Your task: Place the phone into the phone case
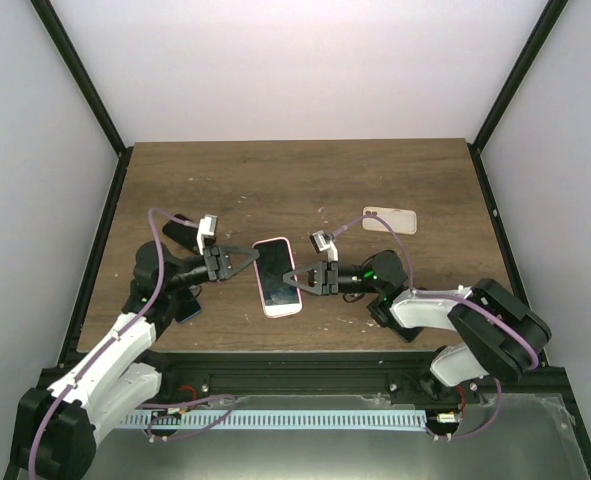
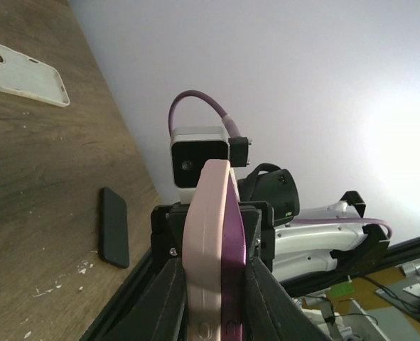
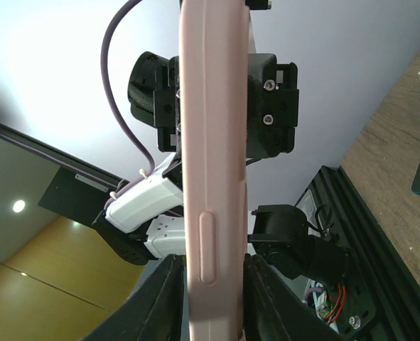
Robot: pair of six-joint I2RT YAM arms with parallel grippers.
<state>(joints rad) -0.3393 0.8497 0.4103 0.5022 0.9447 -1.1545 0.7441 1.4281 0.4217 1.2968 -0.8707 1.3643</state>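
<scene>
A purple phone [image 2: 234, 238] lies pressed against a pink phone case [image 2: 204, 234]. The pair is held level above the middle of the table, screen up, in the top view [image 1: 277, 276]. My left gripper [image 1: 251, 259] is shut on its left edge, one finger on the case and the other on the phone, as the left wrist view [image 2: 215, 288] shows. My right gripper [image 1: 298, 281] is opening at the right edge. In the right wrist view [image 3: 213, 284] only the pink case's side [image 3: 211, 163] with its button shows between the fingers.
A white phone case [image 1: 390, 220] lies at the back right, also in the left wrist view [image 2: 25, 72]. A black phone [image 1: 180, 232] lies back left of my left arm. A dark blue flat object [image 1: 187, 308] lies by the left arm near the front edge.
</scene>
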